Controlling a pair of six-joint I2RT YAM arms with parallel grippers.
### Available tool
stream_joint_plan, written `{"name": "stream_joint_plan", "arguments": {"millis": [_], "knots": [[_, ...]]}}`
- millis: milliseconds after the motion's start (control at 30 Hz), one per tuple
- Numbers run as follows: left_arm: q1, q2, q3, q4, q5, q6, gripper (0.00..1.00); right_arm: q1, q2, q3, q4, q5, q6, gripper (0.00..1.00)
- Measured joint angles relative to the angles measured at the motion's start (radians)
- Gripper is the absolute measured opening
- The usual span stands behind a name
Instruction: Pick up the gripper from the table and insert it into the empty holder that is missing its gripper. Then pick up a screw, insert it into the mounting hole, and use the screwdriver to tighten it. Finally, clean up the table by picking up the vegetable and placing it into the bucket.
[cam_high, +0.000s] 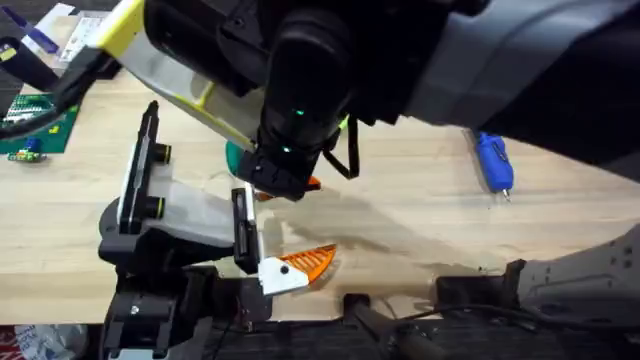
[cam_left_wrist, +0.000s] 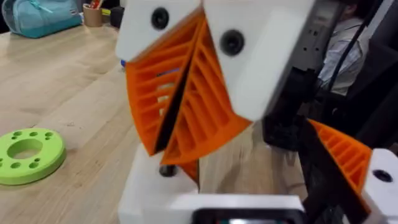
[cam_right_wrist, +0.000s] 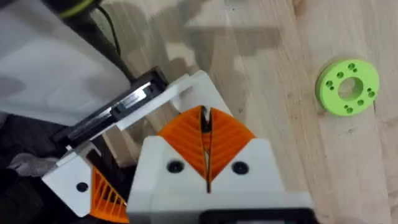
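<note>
A white holder (cam_high: 180, 215) stands at the table's left, an orange gripper (cam_high: 308, 262) mounted at its near end. Mid-table, the right gripper (cam_right_wrist: 205, 146), orange pads pressed together, hovers beside it. The blue screwdriver (cam_high: 494, 162) lies at far right on the table (cam_high: 420, 200).

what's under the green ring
The green ring lies flat on bare wooden table. Through its centre hole and small holes only wood shows. Whatever is directly beneath its body is covered by the ring itself.
</note>
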Motion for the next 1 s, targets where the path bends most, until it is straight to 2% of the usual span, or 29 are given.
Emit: {"name": "stream_joint_plan", "arguments": {"millis": [1000], "knots": [[0.0,0.001,0.0,-0.002,0.003,-0.012,0.986,0.023,0.024,-0.006,0.028,0.002,0.004,0.004]]}}
